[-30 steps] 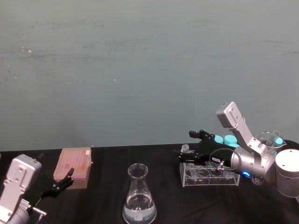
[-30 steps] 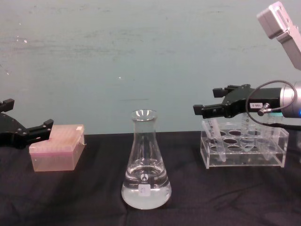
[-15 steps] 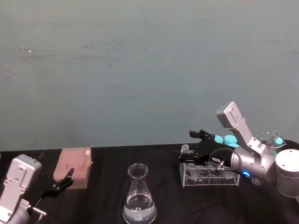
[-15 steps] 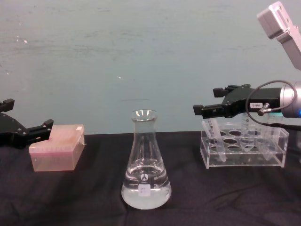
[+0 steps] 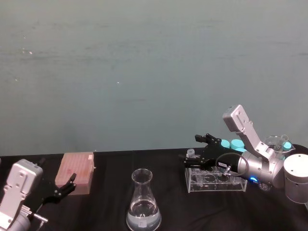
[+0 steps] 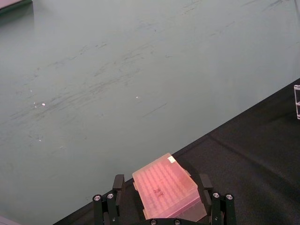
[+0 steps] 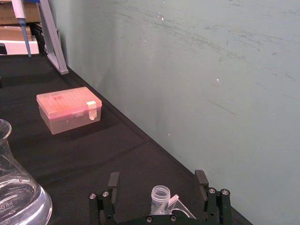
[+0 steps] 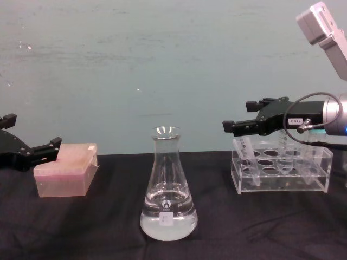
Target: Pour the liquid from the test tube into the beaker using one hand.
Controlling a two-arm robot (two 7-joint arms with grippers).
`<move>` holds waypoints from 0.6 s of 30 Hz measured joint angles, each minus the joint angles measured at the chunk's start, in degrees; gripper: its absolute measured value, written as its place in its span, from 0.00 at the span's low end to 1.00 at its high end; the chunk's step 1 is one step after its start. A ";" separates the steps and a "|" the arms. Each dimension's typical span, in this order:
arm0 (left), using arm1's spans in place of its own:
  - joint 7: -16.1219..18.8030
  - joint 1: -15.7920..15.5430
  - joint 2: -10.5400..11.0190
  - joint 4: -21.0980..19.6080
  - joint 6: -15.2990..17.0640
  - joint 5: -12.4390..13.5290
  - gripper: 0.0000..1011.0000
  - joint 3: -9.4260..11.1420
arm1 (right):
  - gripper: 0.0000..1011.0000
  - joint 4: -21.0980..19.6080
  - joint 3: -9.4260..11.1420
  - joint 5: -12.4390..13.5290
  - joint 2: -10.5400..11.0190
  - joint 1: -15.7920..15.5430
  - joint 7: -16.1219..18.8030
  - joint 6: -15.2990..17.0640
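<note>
On the black cloth, the right gripper (image 7: 157, 187) stands open astride the test tube (image 7: 160, 195) in the rack (image 8: 282, 170) at right (left gripper (image 6: 159, 199) idles open by the pink box (image 8: 65, 169)); it should close squarely before lifting toward the beaker (image 8: 168, 187)

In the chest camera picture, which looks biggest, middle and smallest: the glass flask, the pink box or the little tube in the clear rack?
1. The flask, tallest and widest at its base, though it also stands nearest the camera.
2. The pink box, low and squat.
3. The test tube in the rack, by far the slimmest.
</note>
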 joint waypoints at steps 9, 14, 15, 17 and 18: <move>0.00 0.00 0.00 0.00 0.00 0.00 0.99 0.00 | 0.99 0.00 0.00 0.00 0.00 0.00 0.00 0.00; 0.00 0.00 0.00 0.00 0.00 0.00 0.99 0.00 | 0.99 0.00 0.00 0.00 0.00 0.00 0.00 0.00; 0.00 0.00 0.00 0.00 0.00 0.00 0.99 0.00 | 0.99 0.00 0.00 0.00 0.00 0.00 0.00 0.00; 0.00 0.00 0.00 0.00 0.00 0.00 0.99 0.00 | 0.99 0.00 0.00 0.00 0.00 0.00 0.00 0.00; 0.00 0.00 0.00 0.00 0.00 0.00 0.99 0.00 | 0.99 0.00 0.00 0.00 0.00 0.00 0.00 0.00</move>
